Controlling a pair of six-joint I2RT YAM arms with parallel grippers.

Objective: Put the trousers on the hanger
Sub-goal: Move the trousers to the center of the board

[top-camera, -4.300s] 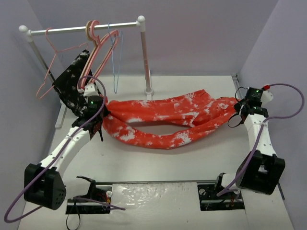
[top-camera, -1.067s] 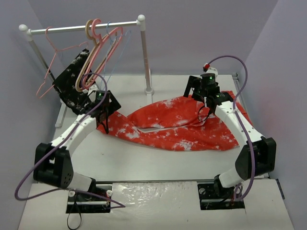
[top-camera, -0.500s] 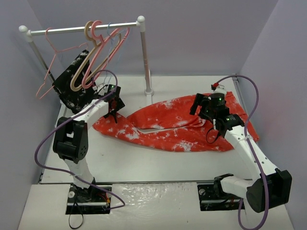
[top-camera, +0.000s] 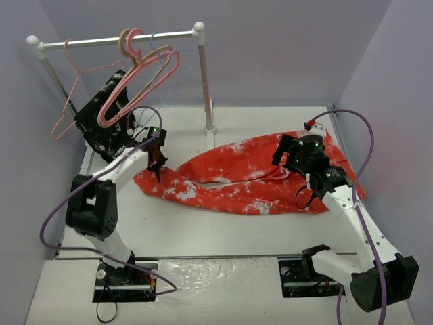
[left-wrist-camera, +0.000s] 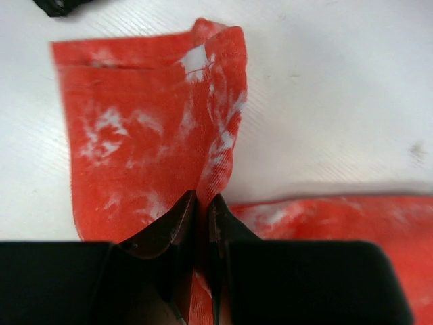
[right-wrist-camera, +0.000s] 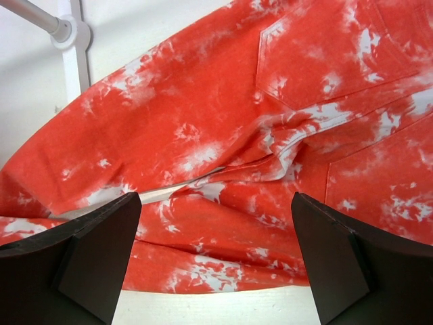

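The red-orange trousers (top-camera: 250, 183) with white speckles lie folded across the table; the right wrist view shows their seat and pockets (right-wrist-camera: 223, 128). My left gripper (top-camera: 157, 169) is at the left leg end, and the left wrist view shows it (left-wrist-camera: 203, 198) shut on a raised fold of the red cloth (left-wrist-camera: 216, 156). My right gripper (top-camera: 289, 154) hovers over the waist end, and in its wrist view it (right-wrist-camera: 213, 200) stands wide open with nothing between its fingers. The light-blue wire hanger (top-camera: 154, 38) hangs by its hook on the rail, mostly hidden behind the pink hangers.
A white rail rack (top-camera: 200, 30) stands at the back, with its post base (right-wrist-camera: 71, 30) near the trousers. On it hang a thin pink wire hanger (top-camera: 67, 88) and thicker pink and beige hangers (top-camera: 135, 74). A black speckled garment (top-camera: 101, 118) hangs beside my left arm.
My left gripper has shut on the trouser leg end. Some hangers on the rail have turned a little. The right arm shifted, its gripper now open.
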